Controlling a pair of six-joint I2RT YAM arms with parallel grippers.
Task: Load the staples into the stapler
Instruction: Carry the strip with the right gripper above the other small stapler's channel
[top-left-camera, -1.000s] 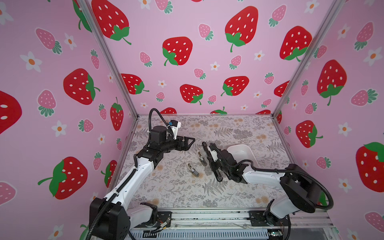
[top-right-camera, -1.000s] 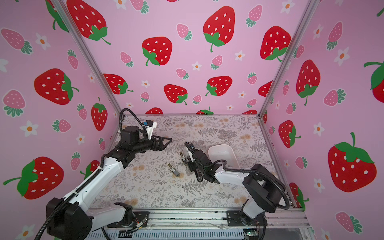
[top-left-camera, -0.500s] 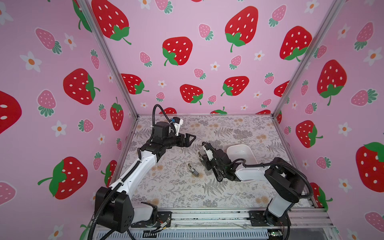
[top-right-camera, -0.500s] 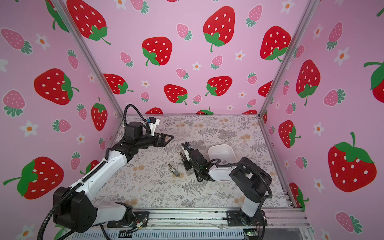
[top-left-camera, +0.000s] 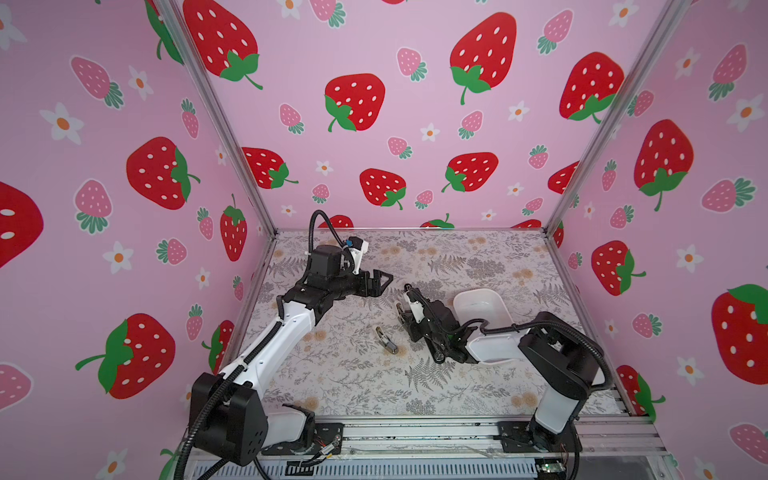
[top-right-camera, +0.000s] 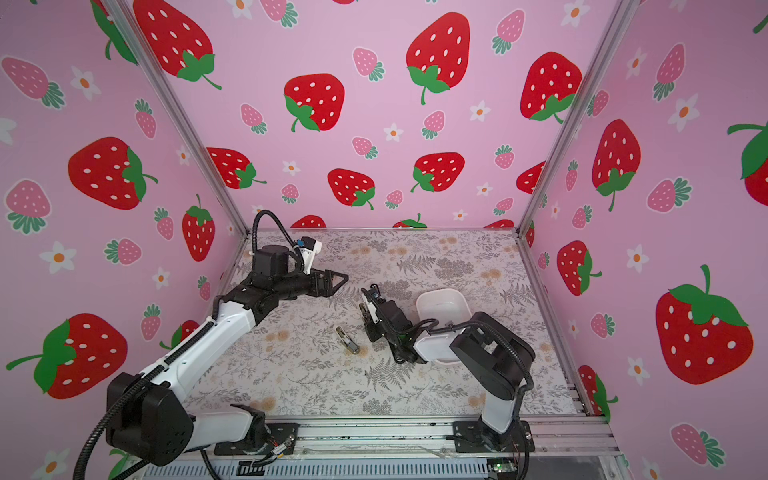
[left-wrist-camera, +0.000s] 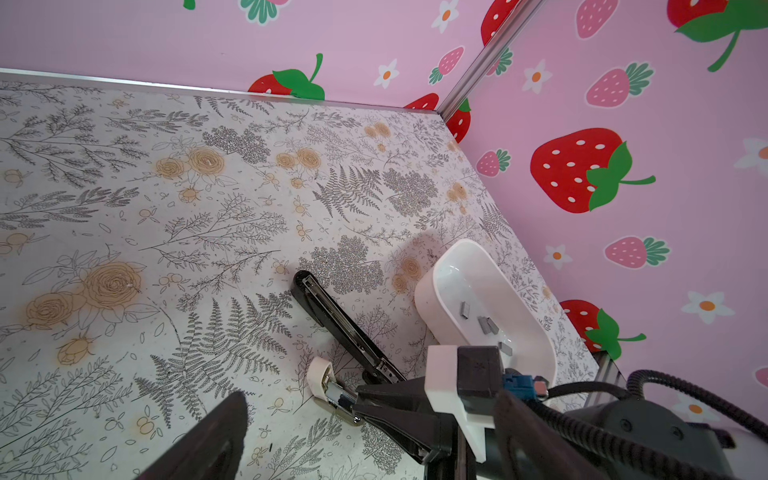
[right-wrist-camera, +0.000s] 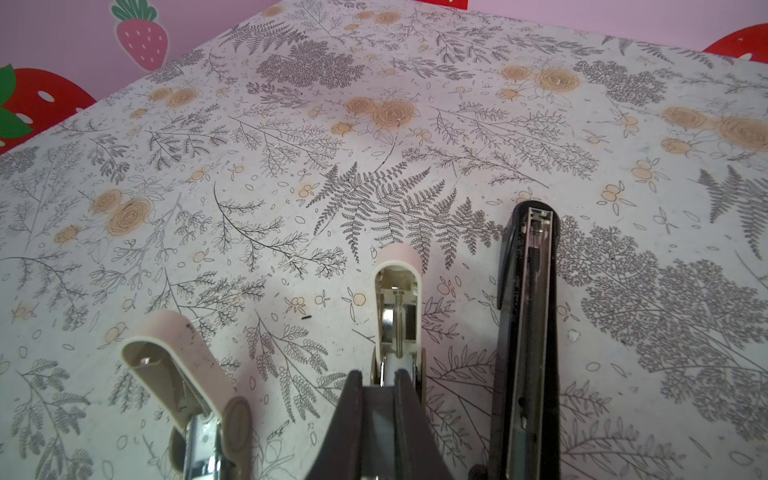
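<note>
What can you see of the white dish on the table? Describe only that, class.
The white dish is a shallow tub with rounded corners, glossy like plastic. It sits upright on the flowered table, right of centre, near the open black stapler. Several grey staples lie loose inside. The right arm hides its near end.

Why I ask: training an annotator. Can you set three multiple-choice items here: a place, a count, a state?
1. The loose staples lie: A. in the white tray B. in the left gripper C. in the black stapler
2. Staplers in the right wrist view: A. one B. three C. six
3. The left gripper is: A. shut on staples B. shut on the tray C. open, empty
1 A: grey strips lie in the tray. 2 B: two cream staplers, one black. 3 C: jaws apart, nothing between.
</note>
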